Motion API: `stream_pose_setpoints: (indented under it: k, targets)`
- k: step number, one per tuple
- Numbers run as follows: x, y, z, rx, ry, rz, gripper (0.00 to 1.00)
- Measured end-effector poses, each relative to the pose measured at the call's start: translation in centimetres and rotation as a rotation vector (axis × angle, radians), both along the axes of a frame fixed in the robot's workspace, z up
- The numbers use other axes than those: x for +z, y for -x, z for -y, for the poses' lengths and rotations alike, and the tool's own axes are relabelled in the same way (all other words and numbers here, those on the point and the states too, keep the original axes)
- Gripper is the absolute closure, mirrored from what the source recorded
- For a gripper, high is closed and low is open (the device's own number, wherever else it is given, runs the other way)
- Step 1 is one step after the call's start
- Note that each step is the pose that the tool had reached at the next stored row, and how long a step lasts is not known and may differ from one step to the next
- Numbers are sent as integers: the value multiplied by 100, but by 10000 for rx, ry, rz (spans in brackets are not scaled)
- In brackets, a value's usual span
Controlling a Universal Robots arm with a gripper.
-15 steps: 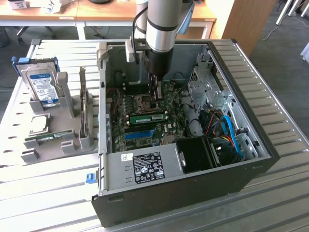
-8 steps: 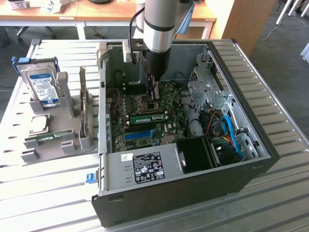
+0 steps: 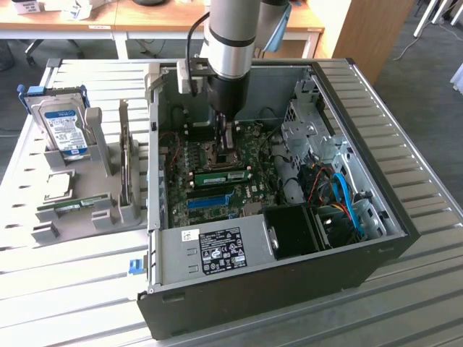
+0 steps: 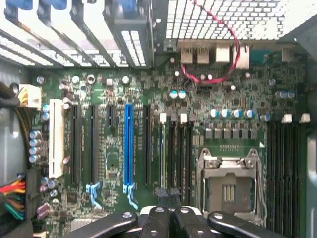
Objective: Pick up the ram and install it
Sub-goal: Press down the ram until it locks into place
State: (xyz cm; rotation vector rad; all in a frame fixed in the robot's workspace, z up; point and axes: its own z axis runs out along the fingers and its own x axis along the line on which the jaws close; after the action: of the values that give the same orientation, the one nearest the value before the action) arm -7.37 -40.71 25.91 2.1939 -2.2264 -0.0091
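we judge the ram [image 3: 221, 176], lying seated across the motherboard [image 3: 217, 170], light, stiff and fragile, best held by its long edges, while our gripper [image 4: 171, 218] hangs above it clenched and empty.

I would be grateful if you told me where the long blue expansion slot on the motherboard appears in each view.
Exterior view: the blue slot lies inside the case, near the grey labelled panel.
Wrist view: the blue slot runs parallel between black slots.
Shared landmark: the processor socket.
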Motion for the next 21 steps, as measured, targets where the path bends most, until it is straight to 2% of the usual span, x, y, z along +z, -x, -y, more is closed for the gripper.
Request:
stream_pose_setpoints:
  k: [9,21]
  targets:
    - [0,186,0,-1,0,1,89]
    - [-11,188,0,1,-1,1,89]
